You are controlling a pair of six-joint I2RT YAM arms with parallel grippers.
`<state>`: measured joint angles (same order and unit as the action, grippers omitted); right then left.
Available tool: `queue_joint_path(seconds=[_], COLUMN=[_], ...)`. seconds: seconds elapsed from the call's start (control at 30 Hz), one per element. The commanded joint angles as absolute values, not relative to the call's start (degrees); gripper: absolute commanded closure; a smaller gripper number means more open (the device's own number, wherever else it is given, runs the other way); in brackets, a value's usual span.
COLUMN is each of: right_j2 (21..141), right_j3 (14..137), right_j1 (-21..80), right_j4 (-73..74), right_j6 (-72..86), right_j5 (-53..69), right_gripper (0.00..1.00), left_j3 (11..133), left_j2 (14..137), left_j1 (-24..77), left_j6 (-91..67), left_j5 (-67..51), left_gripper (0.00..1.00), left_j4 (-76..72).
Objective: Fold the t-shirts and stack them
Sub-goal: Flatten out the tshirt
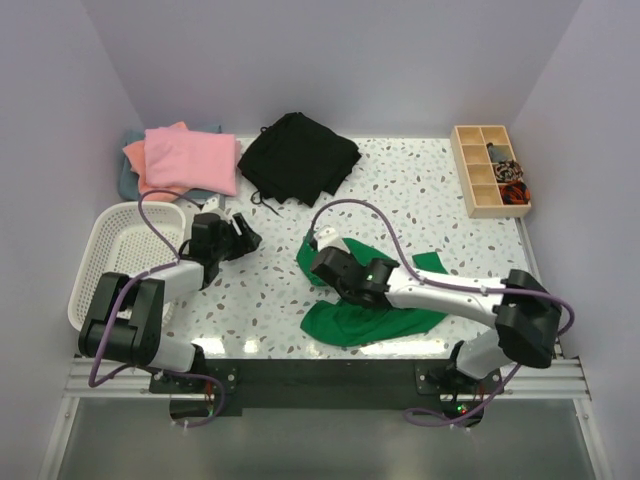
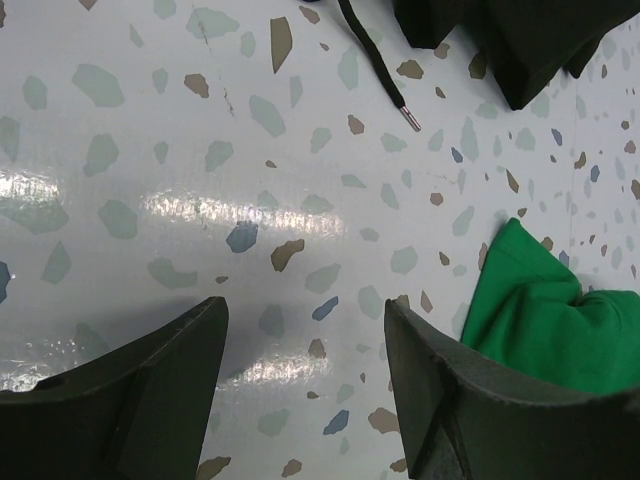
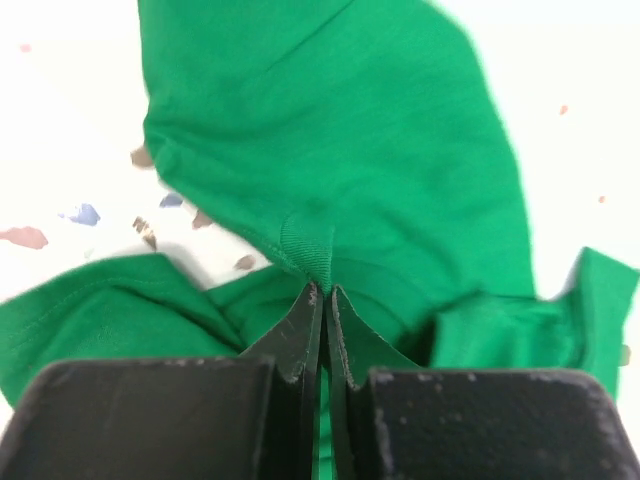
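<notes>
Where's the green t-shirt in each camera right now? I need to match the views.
Top external: green t-shirt centre-right, towards the near edge.
Left wrist: lower right corner, beside the open left claw.
Right wrist: fills most of the frame, pinched in the shut right claw.
Shared landmark: the speckled tabletop.

We see our left hand [image 2: 305, 315] spread wide over the speckled counter [image 2: 150, 150], a green t-shirt [image 2: 545, 320] beside one finger, black cloth [image 2: 520, 40] and its cord [image 2: 375, 60] beyond.

Bright light glares off the glossy tabletop [image 2: 230, 210].
</notes>
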<state>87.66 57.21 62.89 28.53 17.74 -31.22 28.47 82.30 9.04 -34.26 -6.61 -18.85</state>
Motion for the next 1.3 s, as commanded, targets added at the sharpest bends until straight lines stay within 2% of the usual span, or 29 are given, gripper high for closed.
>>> queue_joint_path(seconds=[0.0,0.17,0.37,0.57,0.83,1.13,1.27], right_j2=[76.6,71.7,69.3,69.5,74.7,87.3,95.3], right_j3=[62.5,68.1,74.4,77.7,87.3,116.0,135.9], right_j1=[62.7,59.7,54.3,51.1,50.2,50.1,50.1], right_j4=[28.4,30.4,30.0,28.6,27.5,33.7,38.8], right_j6=[14.6,9.9,5.2,1.9,-2.3,-7.2,-9.4], right_j5=[-40.6,-46.2,-46.0,-44.3,-40.9,-33.1,-30.4], right_gripper=[1.00,1.00,1.00,1.00,1.00,1.00,1.00], left_j3=[28.4,28.6,28.7,28.6,31.0,33.5,34.5], left_j2=[82.7,83.1,83.1,83.1,85.3,88.9,89.3], left_j1=[9.2,9.3,9.2,9.2,11.4,12.1,12.1], left_j6=[-33.0,-33.1,-33.2,-33.2,-32.4,-33.7,-33.6], left_j5=[-5.8,-6.2,-6.6,-8.7,-18.6,-18.5,-17.3], left_gripper=[0.31,0.31,0.32,0.31,0.29,0.29,0.30], left_j4=[-22.0,-22.3,-22.5,-23.8,-27.9,-27.5,-26.0])
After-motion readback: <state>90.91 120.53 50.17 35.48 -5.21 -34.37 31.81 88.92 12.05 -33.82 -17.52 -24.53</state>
